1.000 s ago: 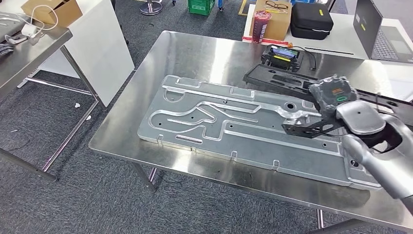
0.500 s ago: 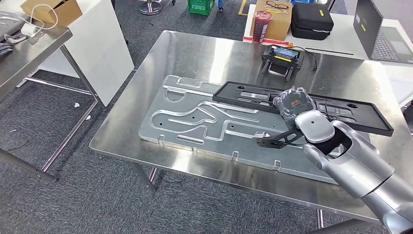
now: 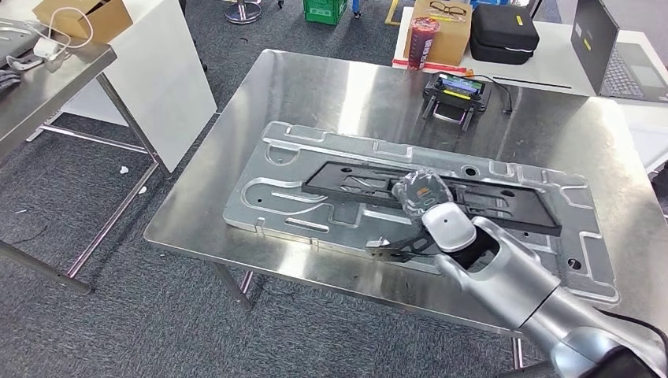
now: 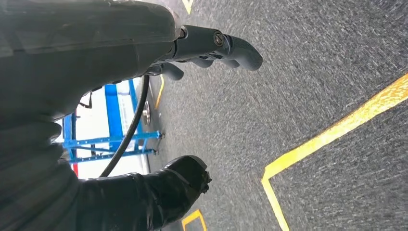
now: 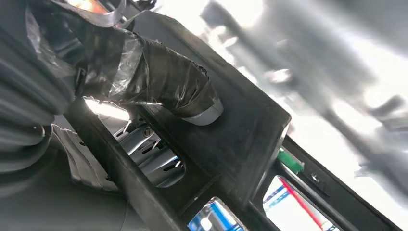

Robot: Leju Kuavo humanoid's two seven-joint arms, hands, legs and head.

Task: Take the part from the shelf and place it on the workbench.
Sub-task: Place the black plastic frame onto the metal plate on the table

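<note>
The right hand, wrapped in clear film, grips the long black part near its middle and holds it over the grey metal plate that lies on the steel tabletop. In the right wrist view the taped thumb presses on the top face of the black part while the fingers curl beneath its edge through a cut-out, so the hold is firm. Whether the part touches the plate or hangs just above it cannot be told.

Half a second ago the part stood farther toward 2 o'clock, its far end reaching past the plate's right edge; now it has come toward 8 o'clock and lies wholly within the plate's outline, stretched from about 10 o'clock to 4 o'clock. The silver right arm has swung with it, its forearm now entering from 5 o'clock.

The black controller sits at 12 o'clock of the plate, unmoved.

The left hand hangs above grey carpet with a yellow line, its fingers loosely apart and holding nothing.
</note>
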